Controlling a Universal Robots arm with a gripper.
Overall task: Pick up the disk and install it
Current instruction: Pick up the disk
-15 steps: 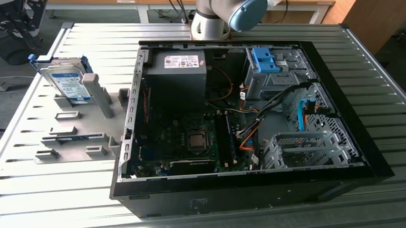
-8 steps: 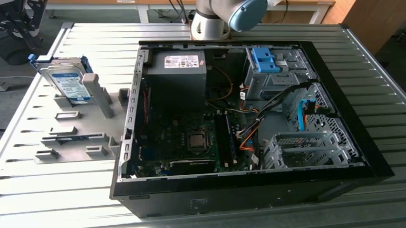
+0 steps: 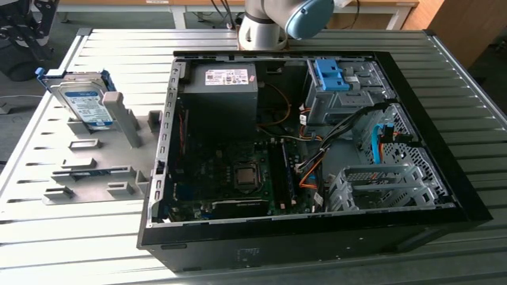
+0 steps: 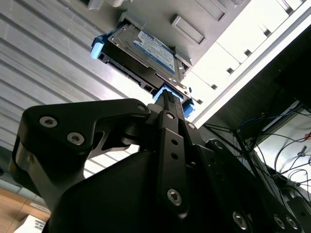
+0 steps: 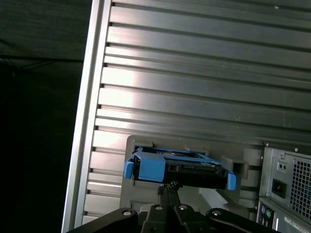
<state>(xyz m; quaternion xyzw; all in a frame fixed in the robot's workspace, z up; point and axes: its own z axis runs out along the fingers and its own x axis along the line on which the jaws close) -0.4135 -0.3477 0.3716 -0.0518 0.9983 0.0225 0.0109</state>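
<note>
Nearest the lens in both wrist views is the black body of the arm's tool. Its jaws look pressed together at the tips, with nothing between them. Just ahead of the jaws, and apart from them, the disk (image 5: 180, 167) stands on edge in a grey holder (image 3: 111, 155) on the ribbed metal surface (image 5: 204, 73), its blue frame facing the tips.

As I judge it, jaws this close together cannot take the frame. If they pushed forward like this, they would knock the disk and could tip it out of its slot. A grip on only one corner of the plastic frame might also let the disk twist.

The holder carries the disk upright among its grey blocks. Off to one side of the jaws, beyond the holder, an open computer case (image 3: 458, 178) lies flat. Inside it are a grey power supply (image 3: 222, 95), a motherboard (image 3: 237, 178), loose cables (image 3: 317, 166) that could snag, a blue bracket (image 3: 331, 74) and a metal cage (image 3: 380, 184).
</note>
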